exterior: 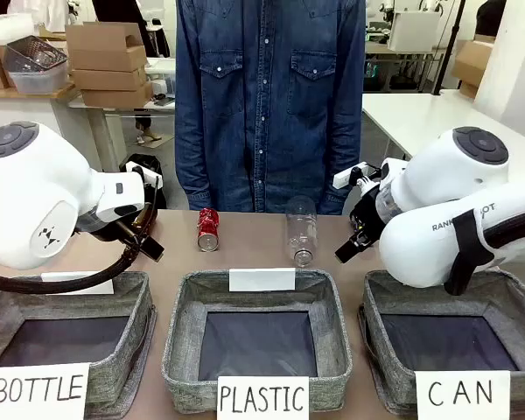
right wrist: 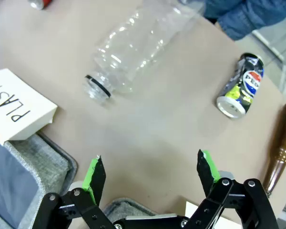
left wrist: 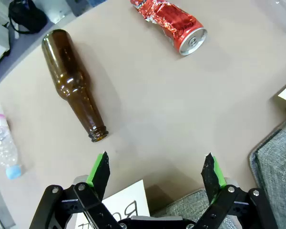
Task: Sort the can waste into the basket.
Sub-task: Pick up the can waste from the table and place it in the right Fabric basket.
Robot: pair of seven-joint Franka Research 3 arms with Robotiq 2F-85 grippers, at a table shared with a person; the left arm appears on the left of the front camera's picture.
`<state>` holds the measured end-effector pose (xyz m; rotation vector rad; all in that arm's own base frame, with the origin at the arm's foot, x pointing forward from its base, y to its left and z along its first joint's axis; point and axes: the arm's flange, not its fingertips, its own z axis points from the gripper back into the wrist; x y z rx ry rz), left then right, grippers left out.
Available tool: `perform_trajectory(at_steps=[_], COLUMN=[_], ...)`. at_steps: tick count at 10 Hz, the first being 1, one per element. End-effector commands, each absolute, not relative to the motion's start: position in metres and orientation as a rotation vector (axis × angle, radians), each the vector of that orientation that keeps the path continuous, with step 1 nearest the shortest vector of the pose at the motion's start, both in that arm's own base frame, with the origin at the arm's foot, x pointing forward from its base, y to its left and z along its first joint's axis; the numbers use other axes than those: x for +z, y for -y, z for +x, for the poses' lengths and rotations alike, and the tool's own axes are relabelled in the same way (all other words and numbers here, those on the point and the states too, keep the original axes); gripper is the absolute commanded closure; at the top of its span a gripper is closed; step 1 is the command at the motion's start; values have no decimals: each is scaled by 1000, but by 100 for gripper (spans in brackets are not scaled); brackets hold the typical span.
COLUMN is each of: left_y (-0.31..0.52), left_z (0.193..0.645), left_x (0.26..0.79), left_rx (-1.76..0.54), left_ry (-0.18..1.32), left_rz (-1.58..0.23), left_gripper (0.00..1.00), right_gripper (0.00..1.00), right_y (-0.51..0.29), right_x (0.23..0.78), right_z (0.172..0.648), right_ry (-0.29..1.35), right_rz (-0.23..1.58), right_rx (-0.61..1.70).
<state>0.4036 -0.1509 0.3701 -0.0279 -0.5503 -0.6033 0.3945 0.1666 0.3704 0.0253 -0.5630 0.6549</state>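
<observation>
The dented red can (exterior: 209,229) lies on the table in front of the person, also seen in the left wrist view (left wrist: 174,24) beyond my left gripper (left wrist: 157,172), which is open and holds nothing. The Pepsi can (right wrist: 240,86) lies ahead and to the right of my right gripper (right wrist: 150,174), also open with nothing between its fingers. The grey basket (exterior: 446,341) signed CAN stands at the front right, under my right arm. In the front view my left gripper (exterior: 149,243) hovers left of the red can and my right gripper (exterior: 350,245) right of the clear bottle.
A clear plastic bottle (exterior: 301,229) lies mid-table. A brown glass bottle (left wrist: 74,86) and a small plastic bottle (left wrist: 2,143) lie by the left gripper, another brown bottle (right wrist: 279,148) by the right. Baskets signed BOTTLE (exterior: 61,341) and PLASTIC (exterior: 258,343) stand at the front.
</observation>
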Motion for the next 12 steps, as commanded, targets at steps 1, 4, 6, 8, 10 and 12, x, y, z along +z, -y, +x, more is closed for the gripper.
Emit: perform_trajectory(at_steps=[1, 4, 6, 8, 10, 12], left_y=[151, 151, 151, 151, 151, 116], left_z=[404, 404, 404, 404, 404, 369], left_x=[370, 370, 370, 370, 370, 419], left_rx=[-603, -603, -603, -603, -603, -683], left_ry=[551, 551, 551, 551, 550, 416], left_rz=[-28, -28, -28, -28, -28, 6], left_gripper=[0, 0, 0, 0, 0, 0], right_gripper=[0, 0, 0, 0, 0, 0], right_y=[-167, -167, -167, -167, -167, -137], right_x=[371, 371, 371, 371, 370, 443], right_z=[395, 395, 395, 395, 394, 354], right_ry=[564, 564, 564, 564, 563, 508], right_rz=[25, 25, 25, 25, 25, 86], right_rx=[655, 655, 655, 655, 655, 631])
